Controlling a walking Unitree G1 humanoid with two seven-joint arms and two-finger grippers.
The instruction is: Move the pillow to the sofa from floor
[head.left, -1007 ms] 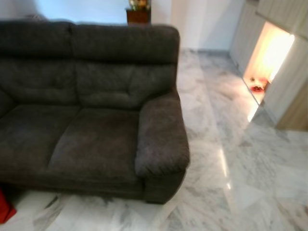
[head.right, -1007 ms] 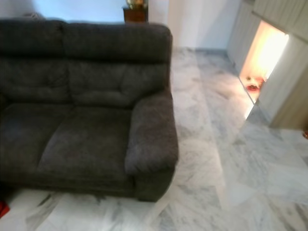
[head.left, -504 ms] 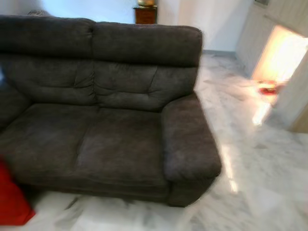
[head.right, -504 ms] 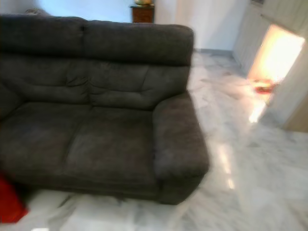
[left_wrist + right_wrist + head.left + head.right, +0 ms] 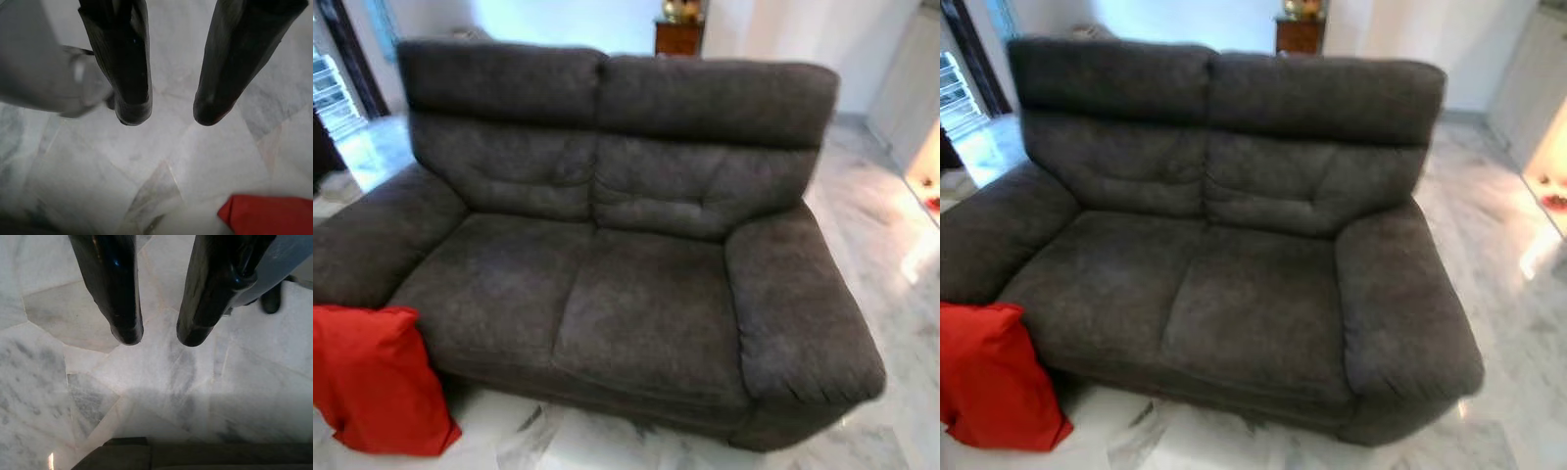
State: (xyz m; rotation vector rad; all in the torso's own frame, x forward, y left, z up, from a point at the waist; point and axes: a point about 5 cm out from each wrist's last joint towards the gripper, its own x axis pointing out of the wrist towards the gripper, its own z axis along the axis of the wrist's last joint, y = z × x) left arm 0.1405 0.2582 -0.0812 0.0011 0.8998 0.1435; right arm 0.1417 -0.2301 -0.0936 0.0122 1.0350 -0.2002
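A red pillow [image 5: 380, 380] stands on the marble floor, leaning against the front of the dark grey sofa [image 5: 626, 245] by its left armrest. A corner of the red pillow [image 5: 266, 215] shows in the left wrist view. My left gripper [image 5: 168, 112] hangs open above the bare floor, nothing between its black fingers. Over pale marble tiles, my right gripper [image 5: 159, 338] is also open and holds nothing. The sofa's two seat cushions are bare.
White-grey marble floor [image 5: 891, 255] runs to the right of the sofa toward a lit opening. A wooden cabinet [image 5: 679, 35] stands behind the sofa back. At the far left there is a doorway with a dark frame [image 5: 352, 59].
The camera has swung left: the whole sofa now sits in the centre and the red pillow has come further into view at the lower left. The things themselves have not moved.
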